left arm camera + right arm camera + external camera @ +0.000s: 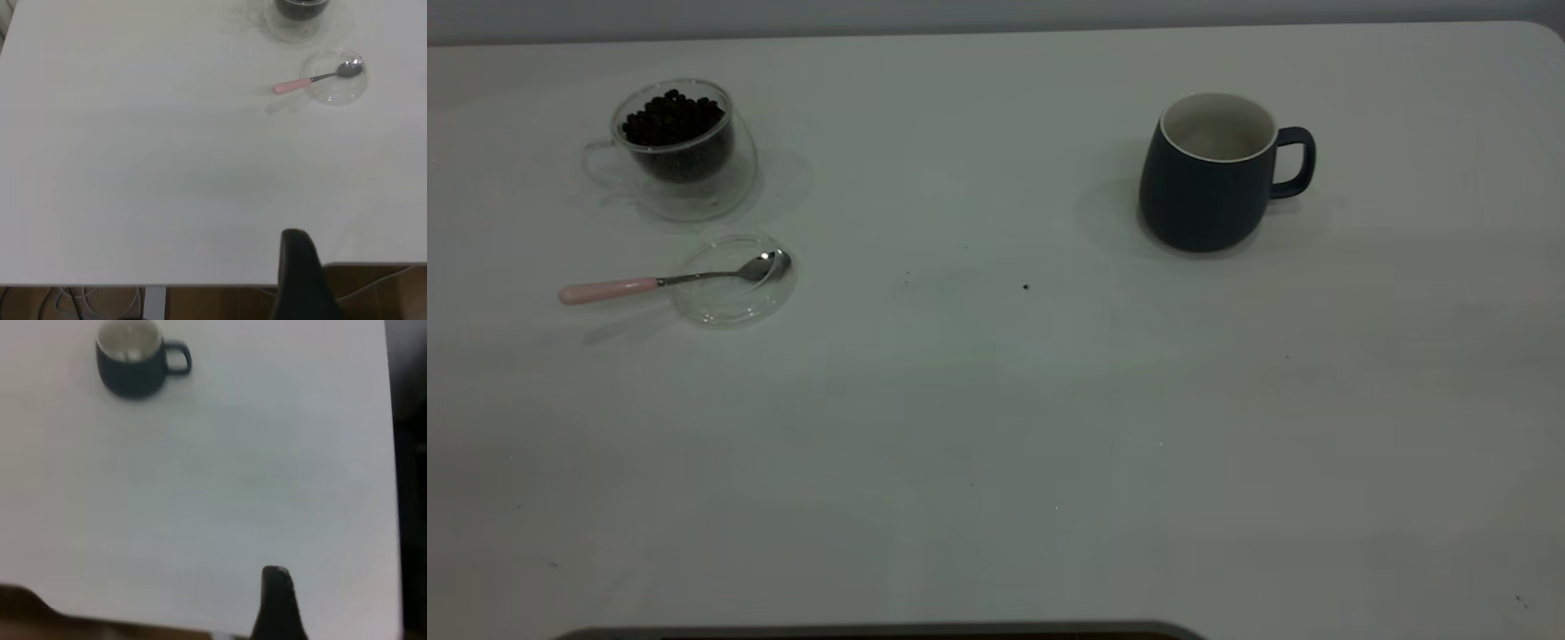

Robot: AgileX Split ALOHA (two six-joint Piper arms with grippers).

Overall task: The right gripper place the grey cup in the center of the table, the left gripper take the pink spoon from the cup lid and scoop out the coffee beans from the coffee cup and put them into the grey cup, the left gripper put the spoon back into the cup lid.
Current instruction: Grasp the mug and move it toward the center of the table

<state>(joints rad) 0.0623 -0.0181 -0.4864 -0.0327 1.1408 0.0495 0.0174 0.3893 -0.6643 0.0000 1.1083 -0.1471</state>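
Overhead, exterior view: grey cup (1208, 182) upright on the desk's (996, 427) right half, handle pointing right, off centre; coffee cup (680, 149) of coffee beans (671, 117) at far left, pink spoon (667, 281) lying crosswise, bowl in the cup lid (734, 279). Left wrist view: left claw (301, 280) at the desk edge, spoon well ahead; spread cannot be told. Right wrist view: right claw (279, 603) well short of the cup, the nearer arm; spread cannot be told.

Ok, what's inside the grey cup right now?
The grey cup shows only a bare white interior, no beans. Its near inner wall is hidden by the rim. The beans are all in the glass cup.
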